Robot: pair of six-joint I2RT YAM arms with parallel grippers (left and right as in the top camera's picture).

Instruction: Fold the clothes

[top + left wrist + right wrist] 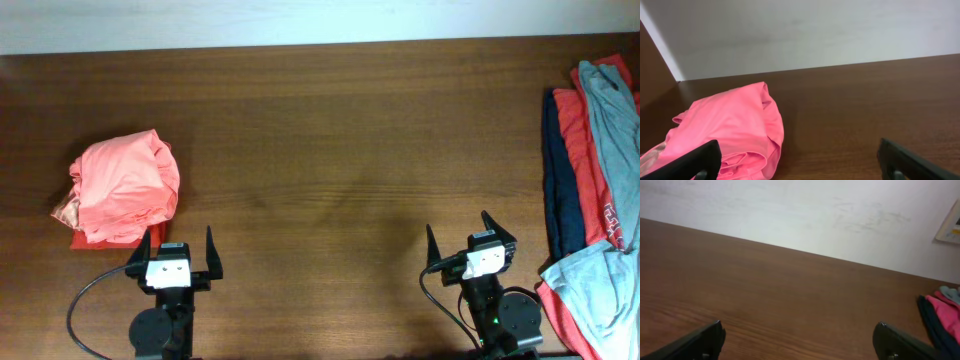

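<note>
**Dark wood, white wall, one lettered shirt**

A dark brown wooden table (330,150) with strong grain meets a plain white wall (815,30) along its far edge. Far right on that wall hangs a pale panel (952,225), only partly in sight. At the table's right edge lies a red shirt (606,212) with white lettering, too small to read.

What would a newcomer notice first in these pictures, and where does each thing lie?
A crumpled salmon-pink shirt sits bunched at the left of the dark wooden table, just beyond the open left tool. A heap of red, navy and grey-blue shirts lines the right edge, beside the open right tool.
</note>
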